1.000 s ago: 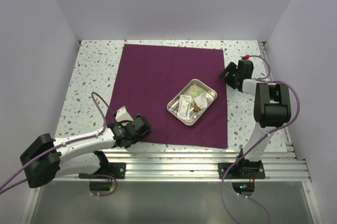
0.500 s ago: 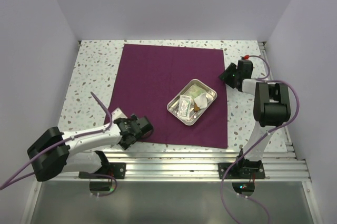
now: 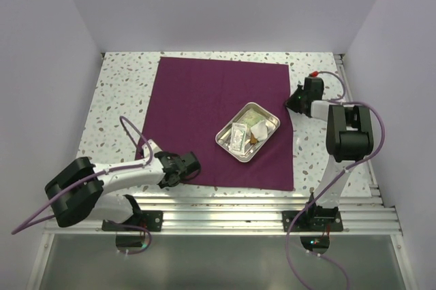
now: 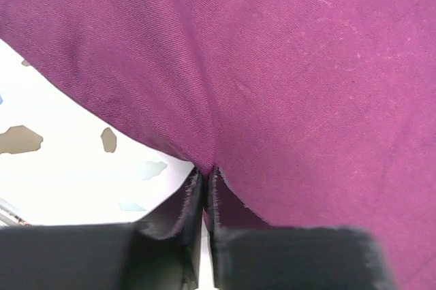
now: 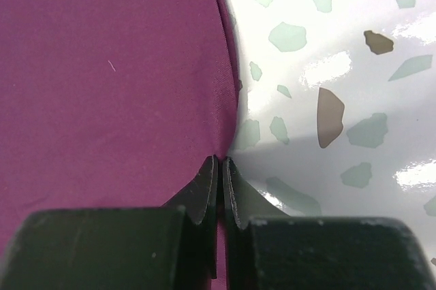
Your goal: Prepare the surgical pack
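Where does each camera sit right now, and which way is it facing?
Top external: above and behind both arms, which show whole, looking down at the table, purple cloth and steel tray.
Left wrist: on the left pincer, looking past its shut fingers at the cloth's near edge.
Right wrist: on the right pincer, fingers pinched at the cloth's right edge.
Shared: both wrist views see cloth meeting speckled table; the top view holds both pincers.
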You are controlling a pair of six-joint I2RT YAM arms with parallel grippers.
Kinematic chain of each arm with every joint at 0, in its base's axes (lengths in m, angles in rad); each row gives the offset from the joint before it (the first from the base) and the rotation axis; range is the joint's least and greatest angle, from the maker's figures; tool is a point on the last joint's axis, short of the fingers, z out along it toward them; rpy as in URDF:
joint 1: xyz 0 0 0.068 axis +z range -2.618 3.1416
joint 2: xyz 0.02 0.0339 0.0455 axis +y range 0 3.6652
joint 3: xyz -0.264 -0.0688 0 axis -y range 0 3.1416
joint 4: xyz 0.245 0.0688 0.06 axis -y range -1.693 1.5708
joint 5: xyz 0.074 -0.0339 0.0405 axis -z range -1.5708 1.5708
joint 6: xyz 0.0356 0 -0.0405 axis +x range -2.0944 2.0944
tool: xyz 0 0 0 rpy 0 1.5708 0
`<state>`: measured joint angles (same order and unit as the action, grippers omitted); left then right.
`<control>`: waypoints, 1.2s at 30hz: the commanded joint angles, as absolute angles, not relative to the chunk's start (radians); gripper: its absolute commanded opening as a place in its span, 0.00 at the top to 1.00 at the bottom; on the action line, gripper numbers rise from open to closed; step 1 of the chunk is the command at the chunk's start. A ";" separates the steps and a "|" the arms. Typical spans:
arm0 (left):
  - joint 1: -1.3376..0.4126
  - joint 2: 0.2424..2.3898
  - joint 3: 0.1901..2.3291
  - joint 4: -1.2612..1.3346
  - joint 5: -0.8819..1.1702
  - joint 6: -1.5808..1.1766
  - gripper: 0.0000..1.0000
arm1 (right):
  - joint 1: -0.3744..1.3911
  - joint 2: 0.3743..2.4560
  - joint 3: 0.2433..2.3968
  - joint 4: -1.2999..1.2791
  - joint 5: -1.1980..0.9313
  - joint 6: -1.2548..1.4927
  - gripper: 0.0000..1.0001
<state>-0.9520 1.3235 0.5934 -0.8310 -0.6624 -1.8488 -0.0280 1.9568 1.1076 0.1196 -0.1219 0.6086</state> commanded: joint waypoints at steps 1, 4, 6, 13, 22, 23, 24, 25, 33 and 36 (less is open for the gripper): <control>-0.942 1.330 0.563 -0.842 -0.693 -1.890 0.97 | -0.020 1.950 1.114 0.072 -0.094 0.614 1.00; -0.904 1.295 0.558 -0.816 -0.718 -1.821 1.00 | -0.020 1.924 1.078 0.072 -0.042 0.630 1.00; -0.839 1.266 0.545 -0.737 -0.710 -1.697 1.00 | -0.020 1.887 1.051 0.064 -0.003 0.647 1.00; -0.626 1.290 0.549 -0.488 -0.663 -1.387 1.00 | -0.020 1.730 0.922 0.034 0.132 0.699 1.00; -0.345 1.518 0.748 -0.321 -0.526 -1.063 1.00 | -0.012 1.488 0.695 0.028 0.146 0.788 1.00; -0.306 1.540 0.771 -0.310 -0.506 -1.024 1.00 | -0.012 1.459 0.657 0.028 0.147 0.799 1.00; -0.289 1.581 0.794 -0.305 -0.479 -1.006 1.00 | -0.008 1.433 0.640 0.029 0.141 0.802 1.00; -0.264 1.600 0.842 -0.311 -0.476 -0.993 1.00 | -0.008 1.390 0.614 0.026 0.140 0.813 1.00; -0.180 1.776 1.012 -0.319 -0.439 -0.917 1.00 | 0.064 1.324 0.587 -0.054 0.150 0.813 1.00; -0.161 1.807 1.040 -0.316 -0.449 -0.913 1.00 | 0.064 1.332 0.614 -0.100 0.149 0.804 1.00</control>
